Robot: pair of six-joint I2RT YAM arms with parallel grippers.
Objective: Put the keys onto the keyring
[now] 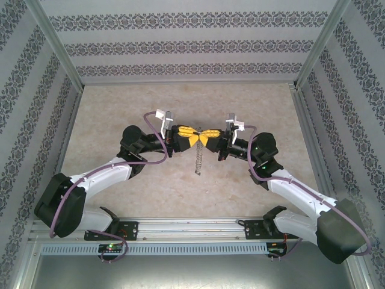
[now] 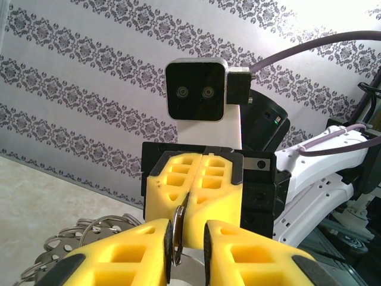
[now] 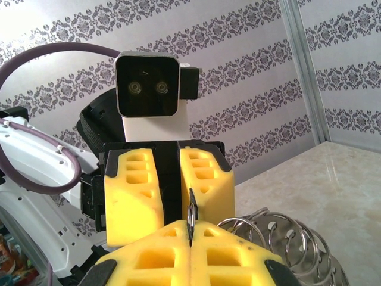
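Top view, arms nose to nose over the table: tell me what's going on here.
The two arms meet tip to tip above the middle of the table. The right tool is shut on a thin metal edge of the keyring, whose silvery pieces dangle below the meeting point. The left tool faces it, jaws slightly apart around that same edge and not clamped on it.
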